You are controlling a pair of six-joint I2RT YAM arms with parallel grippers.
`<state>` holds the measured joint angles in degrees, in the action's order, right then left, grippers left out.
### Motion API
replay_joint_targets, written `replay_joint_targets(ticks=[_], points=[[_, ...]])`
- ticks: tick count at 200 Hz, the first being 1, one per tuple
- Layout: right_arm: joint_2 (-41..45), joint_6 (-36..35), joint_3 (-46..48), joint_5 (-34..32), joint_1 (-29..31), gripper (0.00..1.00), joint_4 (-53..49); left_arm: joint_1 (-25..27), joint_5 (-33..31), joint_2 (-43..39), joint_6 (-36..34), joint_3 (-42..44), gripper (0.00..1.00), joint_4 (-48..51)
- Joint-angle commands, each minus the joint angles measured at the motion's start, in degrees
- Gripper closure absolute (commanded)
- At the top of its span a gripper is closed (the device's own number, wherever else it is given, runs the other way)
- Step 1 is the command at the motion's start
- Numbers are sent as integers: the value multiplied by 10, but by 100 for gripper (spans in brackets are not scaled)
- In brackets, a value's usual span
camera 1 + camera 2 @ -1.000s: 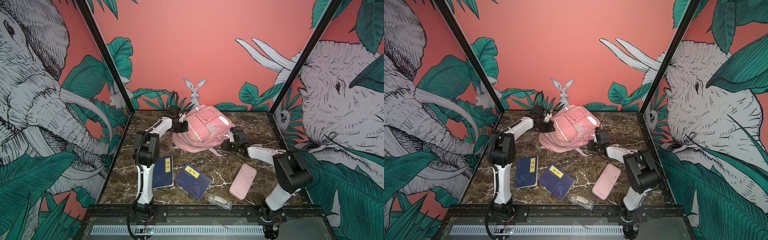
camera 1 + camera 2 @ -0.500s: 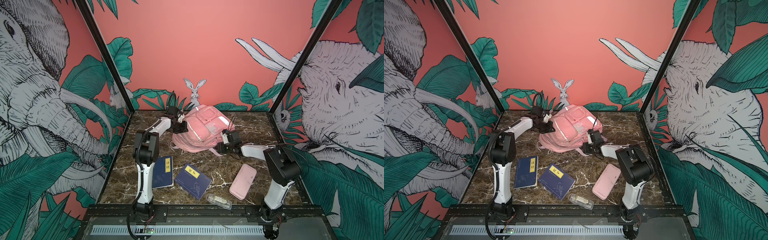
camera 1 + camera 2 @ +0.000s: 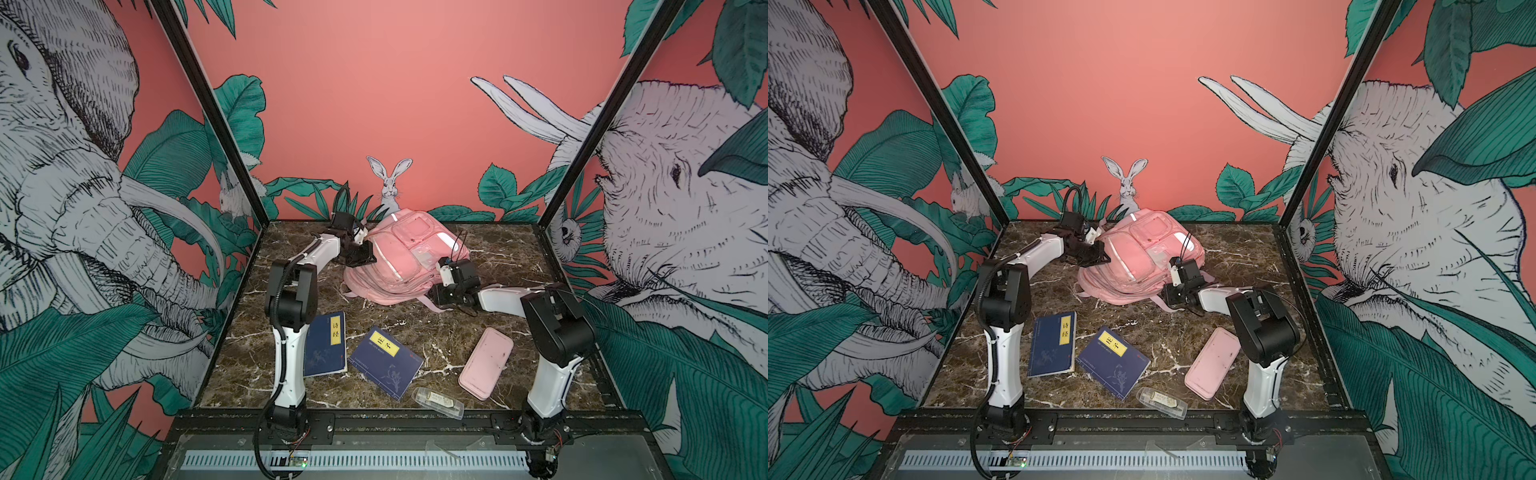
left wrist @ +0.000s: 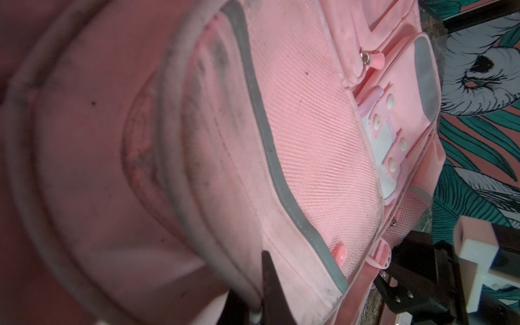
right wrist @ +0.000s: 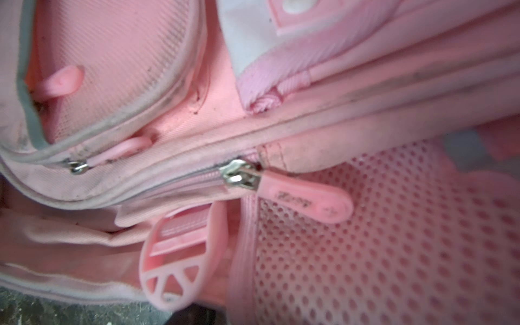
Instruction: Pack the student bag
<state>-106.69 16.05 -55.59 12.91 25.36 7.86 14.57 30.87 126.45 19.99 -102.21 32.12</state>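
The pink student bag (image 3: 399, 257) (image 3: 1133, 257) lies at the back of the marble table. My left gripper (image 3: 368, 259) (image 3: 1104, 259) is at its left side. In the left wrist view this gripper (image 4: 261, 304) is shut on a grey-piped fold of the student bag (image 4: 309, 140). My right gripper (image 3: 436, 293) (image 3: 1169, 297) is low against the bag's near right corner. The right wrist view is filled by the bag's main zipper, its pink pull tab (image 5: 309, 198), a pink strap buckle (image 5: 180, 253) and a mesh pocket (image 5: 394, 239). Only a dark sliver of a finger shows there.
Two dark blue books (image 3: 326, 345) (image 3: 384, 361) lie at the front left and centre. A flat pink pencil case (image 3: 486, 361) is at the front right, and a small clear box (image 3: 436, 401) is near the front edge. Black frame posts stand at the back corners.
My right arm has swung left and its gripper has come in close to the bag's near right corner by the zipper. The left gripper has kept its hold.
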Motion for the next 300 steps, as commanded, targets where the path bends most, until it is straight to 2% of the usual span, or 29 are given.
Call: replay_joint_targets(ticks=[1,22,46,120,177,235,263,300], points=[[20,-2,28,2,7,57,-1,-2,15,-9,13,2,100,-51],[29,1,39,-5,8,65,-1,-2,17,-9,20,3,100,-54],[26,0,37,-13,9,68,-2,-2,21,-9,26,7,100,-60],[-8,0,19,-28,9,68,36,-2,26,-17,34,28,100,-70],[-17,-12,15,-39,14,75,32,-2,29,-23,39,36,100,-77],[16,-13,51,-51,20,84,32,-2,31,-23,55,41,100,-92],[28,-11,43,-43,20,90,6,-2,31,-23,62,41,100,-95],[47,-3,17,-15,21,98,-59,-2,0,-32,61,47,100,-89]])
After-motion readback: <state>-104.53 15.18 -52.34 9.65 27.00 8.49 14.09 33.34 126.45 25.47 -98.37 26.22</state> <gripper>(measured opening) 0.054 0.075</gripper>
